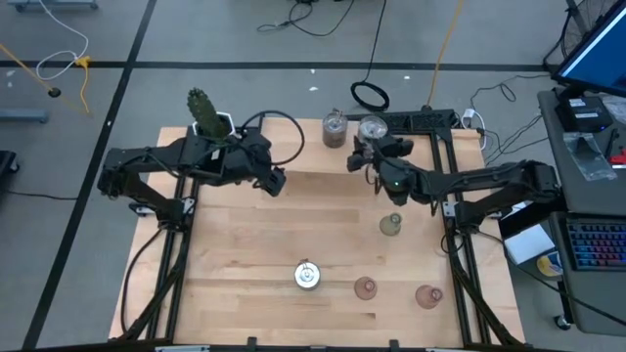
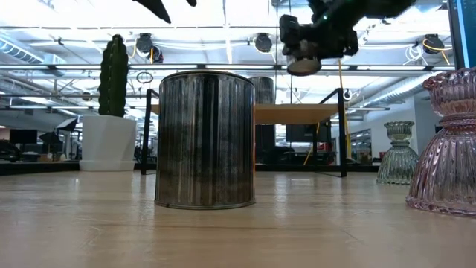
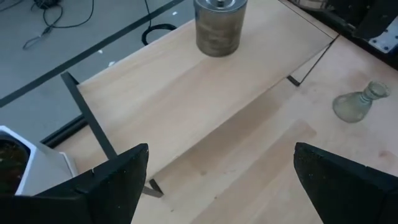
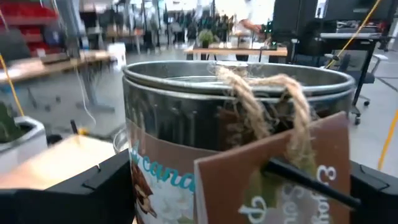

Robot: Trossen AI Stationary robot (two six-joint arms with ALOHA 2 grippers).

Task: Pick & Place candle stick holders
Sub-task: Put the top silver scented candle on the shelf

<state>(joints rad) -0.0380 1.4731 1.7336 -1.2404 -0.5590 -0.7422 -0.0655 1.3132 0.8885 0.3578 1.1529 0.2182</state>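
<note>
The right gripper (image 1: 364, 156) clasps one silvery holder (image 1: 372, 130) above the worktop's (image 1: 245, 244) far edge; five await.

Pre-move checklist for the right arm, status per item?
1. Grip: right gripper has the silver holder between its fingers, lifted off the table. Ok.
2. Left gripper: open, empty, off to the side. Ok.
3. Card tag on twine hangs across the held holder; whether it will snag, cannot tell.
4. Second silver holder stands close by; whether there is enough gap, cannot tell.
5. Green glass holder upright near the right arm. Ok.
</note>
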